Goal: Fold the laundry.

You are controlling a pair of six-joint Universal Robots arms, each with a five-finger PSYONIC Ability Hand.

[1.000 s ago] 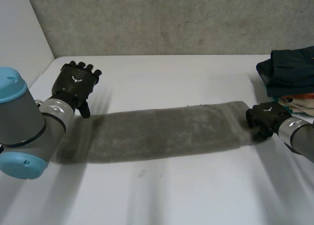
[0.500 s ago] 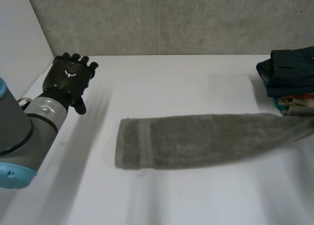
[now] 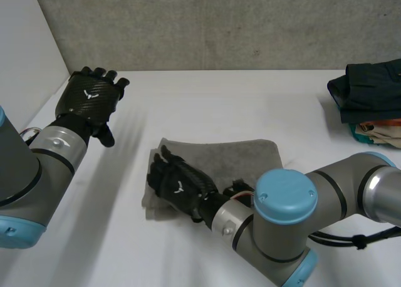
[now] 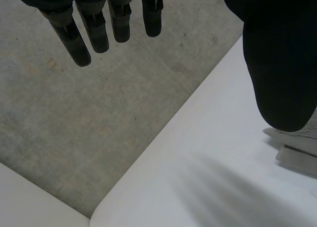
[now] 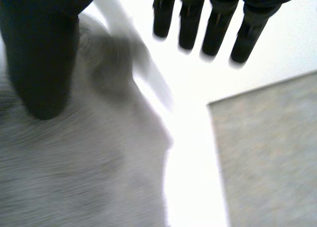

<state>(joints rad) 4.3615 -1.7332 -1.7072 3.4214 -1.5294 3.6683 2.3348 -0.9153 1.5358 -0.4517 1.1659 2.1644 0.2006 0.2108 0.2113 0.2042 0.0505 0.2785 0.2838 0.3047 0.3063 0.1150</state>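
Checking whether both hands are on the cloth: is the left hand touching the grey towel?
Apart. In the head view, bare white table lies between the left hand and the grey towel.

This looks like a bare robot lab, not a home. A plain white table (image 3: 250, 99) stands against a rough grey concrete wall (image 3: 219, 24), with a white panel (image 3: 25, 49) at one side. A grey, blue-capped left arm (image 3: 31, 168) and right arm (image 3: 326, 199) reach over it. A pile of clothes (image 3: 369, 93) sits at the table's right edge.

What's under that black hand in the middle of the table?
The folded grey towel, on the white table. The right hand, fingers straight, covers the towel's end; whether it touches can't be seen.
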